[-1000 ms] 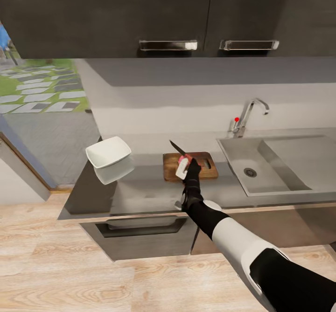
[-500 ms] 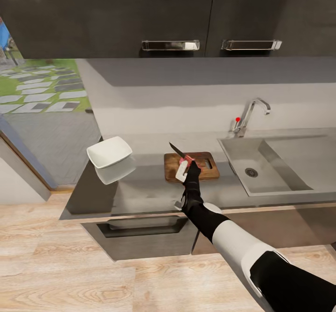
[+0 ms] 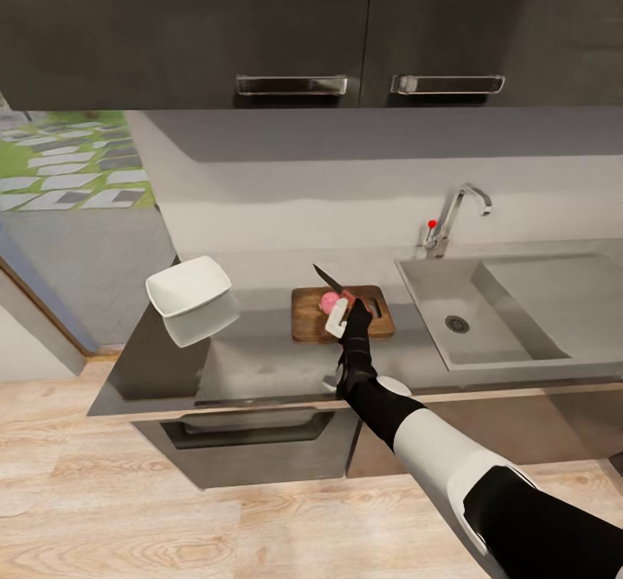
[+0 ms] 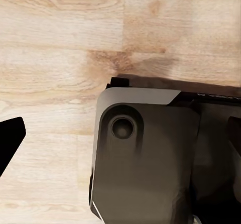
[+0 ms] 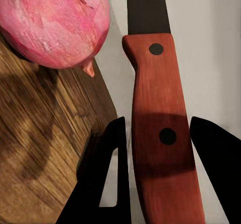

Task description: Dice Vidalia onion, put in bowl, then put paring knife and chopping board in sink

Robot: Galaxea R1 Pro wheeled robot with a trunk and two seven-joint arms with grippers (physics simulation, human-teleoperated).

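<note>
Right gripper: clamped on the knife by its red handle, one finger on either side; blade raised over the board's back edge.
Onion: pink, whole, on the board, just beside the knife; not yet cut.
Board: on the countertop between the bowl and the sink; slot end nearest the sink.
Bowl: near the counter's left end, well apart from the board.
Left gripper: a dark finger is at the wrist view's edge over wooden floor; I cannot tell if it is open or closed.
Handling: the onion looks round and firm, so it will likely roll under the blade unless pressed straight down through its middle. The knife is stiff and light; the handle is the only safe hold.
Views: the right wrist view shows the rivets and the onion's stubby tip; the head view gives the layout, though the grip there is small and probably half-hidden.
</note>
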